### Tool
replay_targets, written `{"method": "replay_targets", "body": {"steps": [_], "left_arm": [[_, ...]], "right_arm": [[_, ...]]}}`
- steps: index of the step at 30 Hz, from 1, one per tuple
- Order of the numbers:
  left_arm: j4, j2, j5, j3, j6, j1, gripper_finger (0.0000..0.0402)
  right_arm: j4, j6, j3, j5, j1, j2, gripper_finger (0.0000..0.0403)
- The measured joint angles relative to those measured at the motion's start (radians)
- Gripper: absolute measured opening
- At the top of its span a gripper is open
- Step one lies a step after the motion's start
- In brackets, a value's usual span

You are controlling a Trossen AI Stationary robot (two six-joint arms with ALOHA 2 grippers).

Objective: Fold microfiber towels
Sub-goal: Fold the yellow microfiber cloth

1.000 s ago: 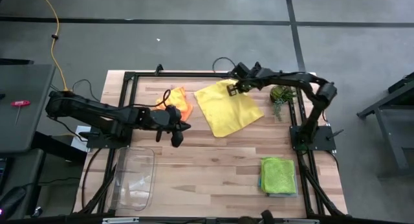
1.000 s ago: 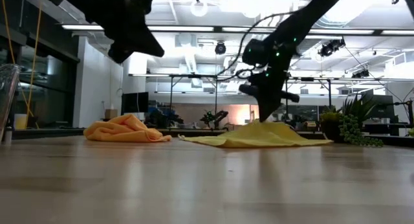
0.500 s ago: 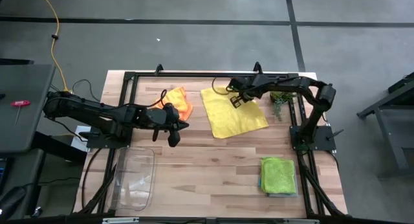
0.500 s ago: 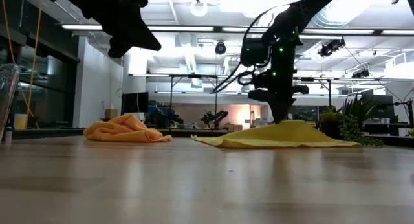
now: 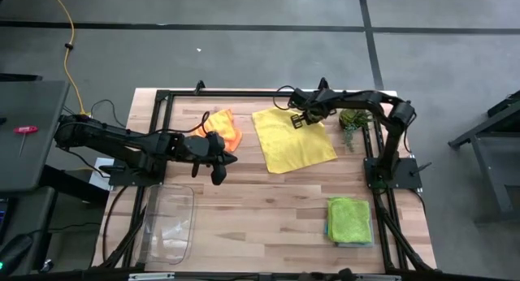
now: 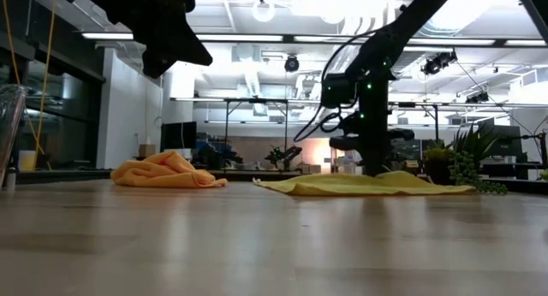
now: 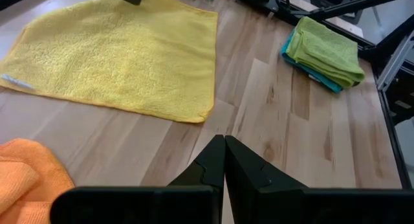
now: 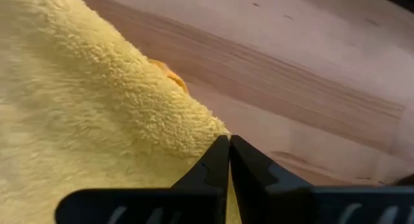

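Observation:
A yellow towel lies spread out on the far middle of the table; it also shows in the left wrist view. My right gripper is shut at its far edge, low over the table. An orange towel lies crumpled at the far left. A lime green towel lies folded on a teal one at the near right. My left gripper is shut and empty, above the table near the orange towel. My right gripper pinches the yellow towel's far edge between its two fingers. The fingers come from above, pointing down. The towel lies on the table almost flat, a little raised at the fingers. How many layers are held, I cannot tell.
A clear plastic tray stands at the near left. A small green plant stands at the far right, close to the yellow towel's right edge. Bare wood lies in the middle and near part of the table.
My right gripper has gone down toward the table with the yellow towel's far edge. The towel has turned about and now lies squarer to the table's edges. Its raised peak has sunk nearly flat.

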Motion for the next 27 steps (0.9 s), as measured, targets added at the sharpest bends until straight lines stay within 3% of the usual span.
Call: {"method": "replay_targets", "body": {"steps": [4,11,15,20,23,27], "left_arm": [[0.000,0.000,-0.001,0.000,-0.018,0.000,0.0000],[0.001,0.000,-0.002,0.000,-0.027,0.000,0.0000],[0.001,0.000,-0.004,0.000,-0.027,0.000,0.0000],[0.001,0.000,-0.006,0.000,-0.027,0.000,0.0000],[0.001,0.000,-0.007,0.000,-0.027,0.001,0.0000],[0.001,0.000,-0.007,0.000,-0.023,0.001,0.0000]], "right_arm": [[0.008,-0.004,0.000,0.002,-0.018,0.008,0.0049],[0.015,-0.095,0.014,0.005,-0.051,-0.033,0.0151],[0.023,-0.149,0.016,-0.084,-0.035,-0.080,0.0182],[0.062,-0.134,-0.025,-0.179,0.096,-0.099,0.0175],[0.082,-0.070,-0.076,-0.166,0.204,-0.091,0.0150],[0.080,0.037,-0.133,-0.067,0.308,-0.089,0.0096]]}}
